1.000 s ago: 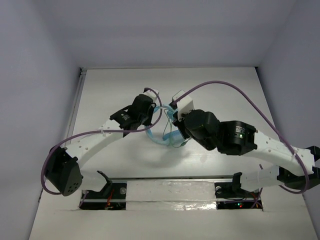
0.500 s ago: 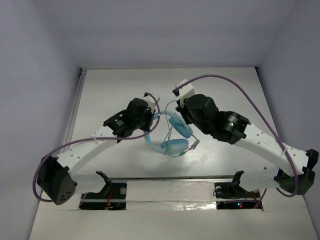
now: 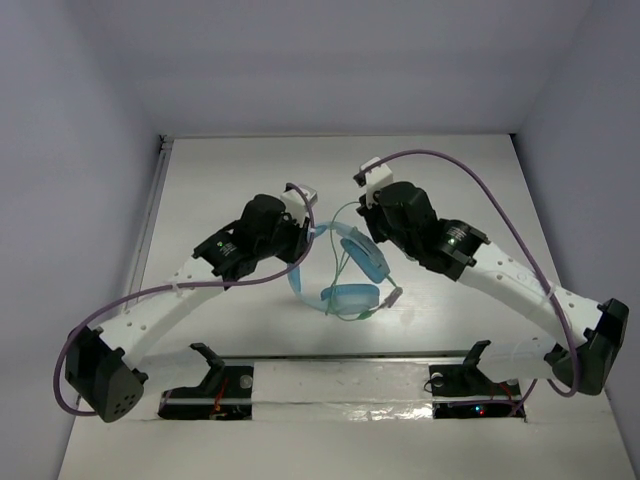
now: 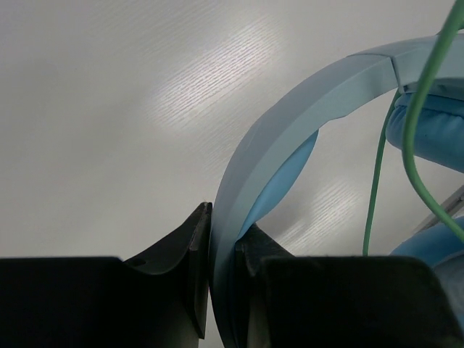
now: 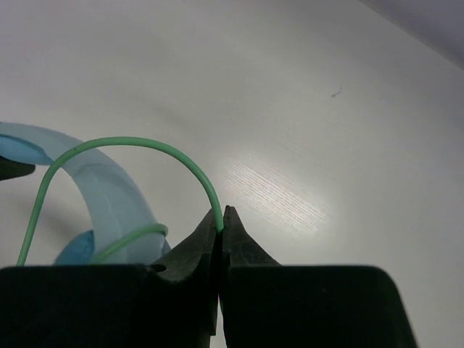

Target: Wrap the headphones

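Note:
The light blue headphones (image 3: 350,297) are held up over the table's middle, one earcup (image 3: 362,255) behind the other. My left gripper (image 3: 303,238) is shut on the curved headband (image 4: 290,109); in the left wrist view the band runs up from between the jaws of the left gripper (image 4: 225,235) toward an earcup (image 4: 428,130). My right gripper (image 3: 362,213) sits just behind the earcups. In the right wrist view the right gripper (image 5: 222,221) is shut on the thin pale green cable (image 5: 130,141), which arcs left over the headband (image 5: 109,196).
Thick purple robot cables (image 3: 470,175) loop above both arms. A raised rail (image 3: 152,200) borders the table's left side. Two black mounts (image 3: 215,365) stand at the near edge by the arm bases. Walls enclose the table on three sides.
My right gripper has drawn back from over the headphones toward the far side, pulling the green cable into an arc. The left arm has shifted slightly left, still holding the headband.

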